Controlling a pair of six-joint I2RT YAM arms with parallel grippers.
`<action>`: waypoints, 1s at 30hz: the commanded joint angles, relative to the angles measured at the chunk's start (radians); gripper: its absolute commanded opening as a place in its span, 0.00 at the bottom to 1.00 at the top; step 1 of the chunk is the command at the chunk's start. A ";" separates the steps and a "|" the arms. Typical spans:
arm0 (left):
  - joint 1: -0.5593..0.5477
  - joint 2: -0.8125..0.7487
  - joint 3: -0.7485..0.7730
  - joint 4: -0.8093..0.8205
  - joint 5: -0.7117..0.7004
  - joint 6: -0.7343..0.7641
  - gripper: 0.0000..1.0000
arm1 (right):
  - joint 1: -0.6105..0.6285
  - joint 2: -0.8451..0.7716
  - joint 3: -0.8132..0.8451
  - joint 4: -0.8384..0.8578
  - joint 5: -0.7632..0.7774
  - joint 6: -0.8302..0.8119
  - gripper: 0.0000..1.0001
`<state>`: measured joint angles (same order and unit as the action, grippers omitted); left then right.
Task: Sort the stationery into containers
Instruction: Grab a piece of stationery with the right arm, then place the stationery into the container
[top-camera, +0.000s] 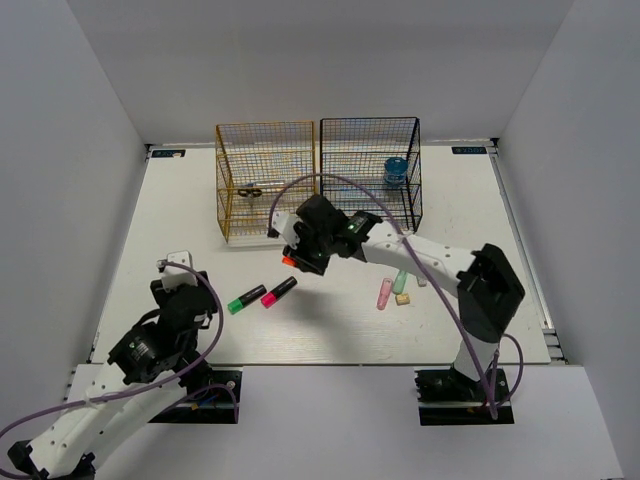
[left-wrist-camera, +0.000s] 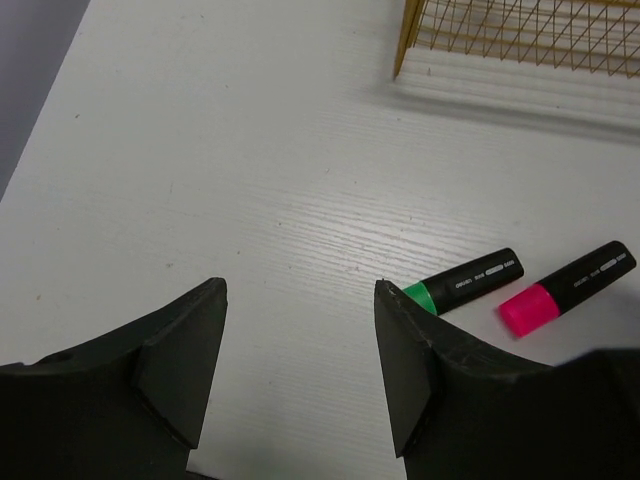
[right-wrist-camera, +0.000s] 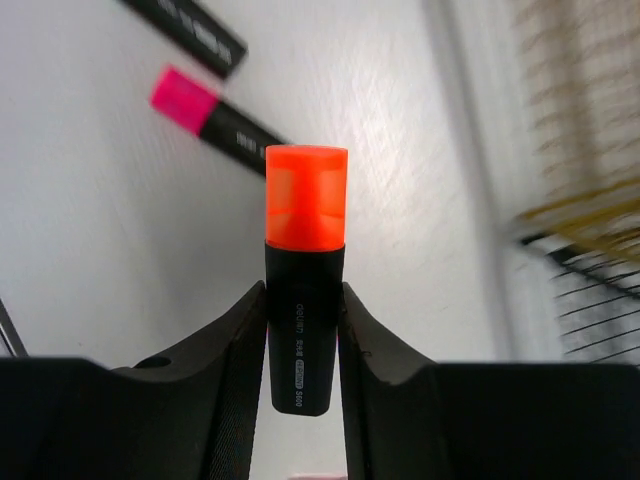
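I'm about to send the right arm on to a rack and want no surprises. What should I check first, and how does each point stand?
1. Right pincer shut on the orange-capped highlighter: ok, body clamped between both fingers.
2. Highlighter straight in the grip: ok, cap points away from the wrist.
3. Way to the gold rack: ok, nothing lies between.
4. Purple cable free of the rack tops: cannot tell.
5. Left pincer out of the way: ok, open and empty, beside the green-capped highlighter and the pink-capped highlighter.
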<state>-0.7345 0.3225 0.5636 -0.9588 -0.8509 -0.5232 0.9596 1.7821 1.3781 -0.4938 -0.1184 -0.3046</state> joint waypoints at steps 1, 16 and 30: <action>0.001 0.035 0.001 0.018 0.032 0.015 0.71 | -0.002 -0.076 0.122 -0.034 -0.075 -0.192 0.00; 0.000 0.139 -0.001 0.045 0.101 0.048 0.71 | -0.004 0.169 0.440 0.003 0.200 -0.702 0.00; 0.000 0.148 -0.005 0.052 0.113 0.061 0.73 | -0.005 0.333 0.602 0.066 0.278 -0.821 0.00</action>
<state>-0.7349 0.4709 0.5636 -0.9291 -0.7460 -0.4683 0.9512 2.1071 1.9316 -0.4721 0.1295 -1.0874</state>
